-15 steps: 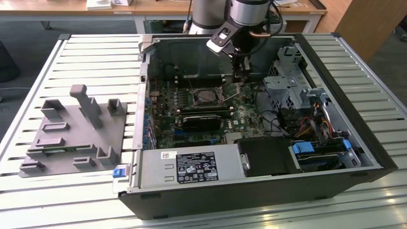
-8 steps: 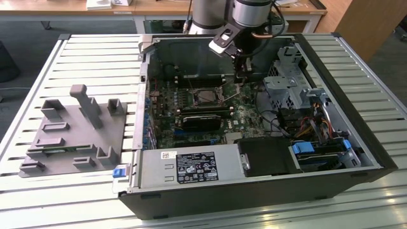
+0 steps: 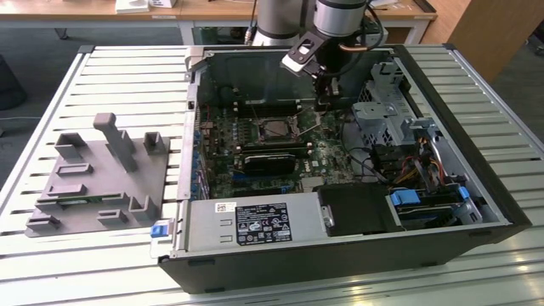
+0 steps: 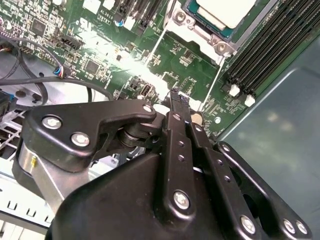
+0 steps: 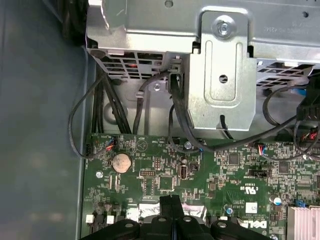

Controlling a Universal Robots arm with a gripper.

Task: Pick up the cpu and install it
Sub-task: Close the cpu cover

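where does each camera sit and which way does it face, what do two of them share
exterior view: off the arm, looks down into the open computer case on the slatted table; arm and gripper show
second wrist view: on the wrist, looks past the shut gripper at the motherboard and the cpu
first wrist view: on the wrist, looks over the gripper at the motherboard's edge and a metal cage
shared: both wrist views show gripper and motherboard

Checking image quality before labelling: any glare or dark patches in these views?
Second wrist view: strong glare on the motherboard near the gripper. First wrist view: even light, soft reflections on the case wall. Exterior view: bright table slats, darker case interior.
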